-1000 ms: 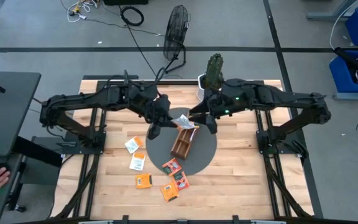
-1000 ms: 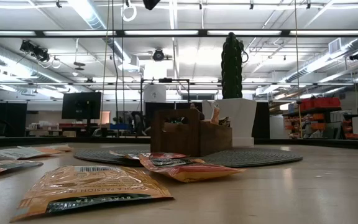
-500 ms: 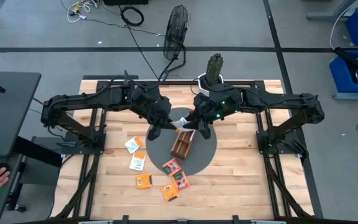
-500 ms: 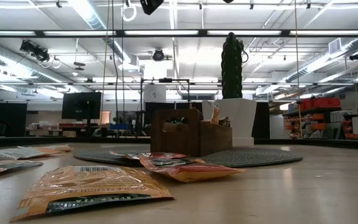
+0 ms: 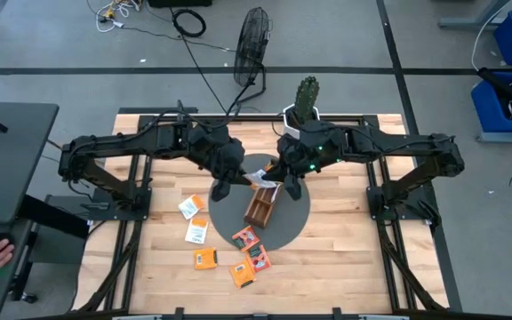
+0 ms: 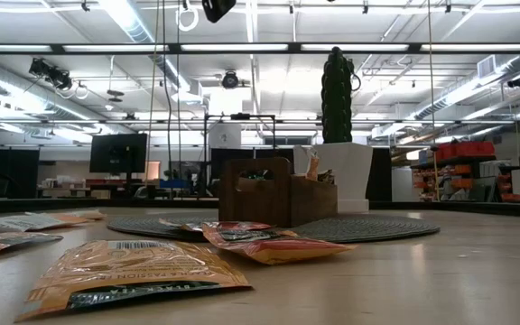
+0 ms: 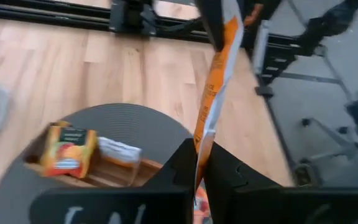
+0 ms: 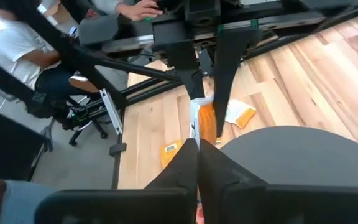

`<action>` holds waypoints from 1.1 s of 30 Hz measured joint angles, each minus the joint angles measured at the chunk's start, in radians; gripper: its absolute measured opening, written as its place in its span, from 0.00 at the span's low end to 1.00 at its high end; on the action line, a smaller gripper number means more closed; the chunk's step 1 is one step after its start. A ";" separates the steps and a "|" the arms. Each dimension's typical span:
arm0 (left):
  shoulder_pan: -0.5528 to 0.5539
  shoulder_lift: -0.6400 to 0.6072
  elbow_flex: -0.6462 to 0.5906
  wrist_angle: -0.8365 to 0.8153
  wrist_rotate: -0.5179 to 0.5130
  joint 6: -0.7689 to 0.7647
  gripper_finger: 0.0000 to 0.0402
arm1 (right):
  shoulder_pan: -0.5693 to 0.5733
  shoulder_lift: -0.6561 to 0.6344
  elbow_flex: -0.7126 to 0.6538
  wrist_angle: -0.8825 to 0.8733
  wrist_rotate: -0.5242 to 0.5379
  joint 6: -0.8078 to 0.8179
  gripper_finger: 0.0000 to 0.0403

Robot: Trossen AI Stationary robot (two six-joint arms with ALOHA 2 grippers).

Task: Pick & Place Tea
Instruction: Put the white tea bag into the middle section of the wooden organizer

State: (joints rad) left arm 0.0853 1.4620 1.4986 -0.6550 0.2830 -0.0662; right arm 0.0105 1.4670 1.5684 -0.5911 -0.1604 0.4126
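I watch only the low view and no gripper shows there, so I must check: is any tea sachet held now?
Observer: Yes. The left gripper is shut on an orange and white sachet, above the grey mat.
Operator: And the right one?
Observer: The right gripper is shut on the same sachet, at its opposite end.
Operator: Is the tray empty?
Observer: No. The wooden tray holds a second sachet, orange, beside a white sachet.

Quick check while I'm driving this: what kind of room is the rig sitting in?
Most likely a robotics lab or workshop in an open industrial hall. The low view shows exposed ceiling ducts and strip lights, with monitors on workbenches behind the table. From above, cables and a floor fan lie on bare concrete.
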 joint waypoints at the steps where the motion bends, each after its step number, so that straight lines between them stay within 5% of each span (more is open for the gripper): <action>1: 0.000 0.000 0.000 0.002 -0.027 0.001 0.07 | 0.001 -0.004 0.000 -0.003 0.015 0.014 0.01; 5: 0.000 -0.001 0.000 -0.011 -0.156 0.005 0.16 | 0.019 -0.032 0.000 -0.007 0.082 0.078 0.01; 10: 0.002 -0.001 0.000 0.020 -0.168 0.057 0.24 | 0.064 -0.085 0.000 -0.016 0.209 0.145 0.00; 13: 0.001 -0.001 0.000 0.048 -0.173 0.076 0.25 | 0.093 -0.115 0.000 -0.031 0.314 0.199 0.00; 19: 0.002 -0.001 0.000 0.090 -0.338 0.119 0.23 | 0.147 -0.156 0.000 -0.118 0.492 0.316 0.00; 27: 0.003 -0.055 0.000 0.243 -0.253 0.098 0.21 | 0.220 -0.171 0.000 -0.198 0.713 0.384 0.00; 33: -0.004 -0.109 -0.001 0.231 -0.220 0.075 0.21 | 0.222 -0.171 0.000 -0.259 0.752 0.498 0.00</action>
State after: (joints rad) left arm 0.0811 1.3527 1.4975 -0.4242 0.0627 0.0085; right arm 0.2327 1.2957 1.5684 -0.8505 0.5914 0.9110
